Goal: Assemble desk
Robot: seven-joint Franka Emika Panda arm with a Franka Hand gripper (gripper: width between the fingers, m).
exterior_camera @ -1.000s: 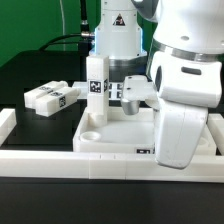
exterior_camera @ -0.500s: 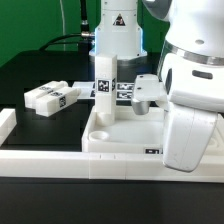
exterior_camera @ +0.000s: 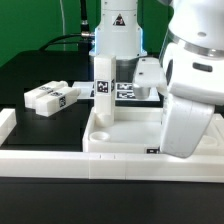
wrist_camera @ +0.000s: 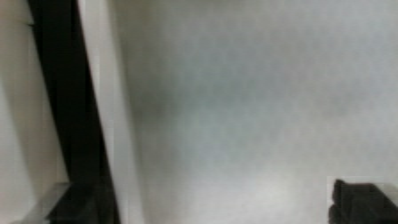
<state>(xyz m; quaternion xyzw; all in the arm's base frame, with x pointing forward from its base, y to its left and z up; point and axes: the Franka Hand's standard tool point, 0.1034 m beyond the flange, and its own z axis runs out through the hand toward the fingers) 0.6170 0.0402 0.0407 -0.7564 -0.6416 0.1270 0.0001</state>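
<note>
The white tray-like tabletop (exterior_camera: 125,132) lies in the middle of the exterior view, with a round socket (exterior_camera: 97,132) at its near corner. One white leg (exterior_camera: 103,85) with tags stands upright in its far corner toward the exterior view's left. Two more legs (exterior_camera: 50,98) lie side by side on the black table further toward that side. My gripper (exterior_camera: 146,90) hangs over the tabletop's near part, beside the upright leg and apart from it. In the wrist view the gripper (wrist_camera: 217,205) is open: its dark fingertips (wrist_camera: 365,200) stand far apart over a blurred white surface, holding nothing.
Long white border bars (exterior_camera: 50,160) run along the front and the exterior view's left. The marker board (exterior_camera: 127,91) shows just behind the tabletop. My bulky white arm (exterior_camera: 190,110) covers the tabletop's end toward the exterior view's right. A robot base (exterior_camera: 118,40) stands at the back.
The jaws have gone from shut to wide open. The hand has lifted and moved toward the exterior view's right. The tabletop with its upright leg shifted slightly the same way.
</note>
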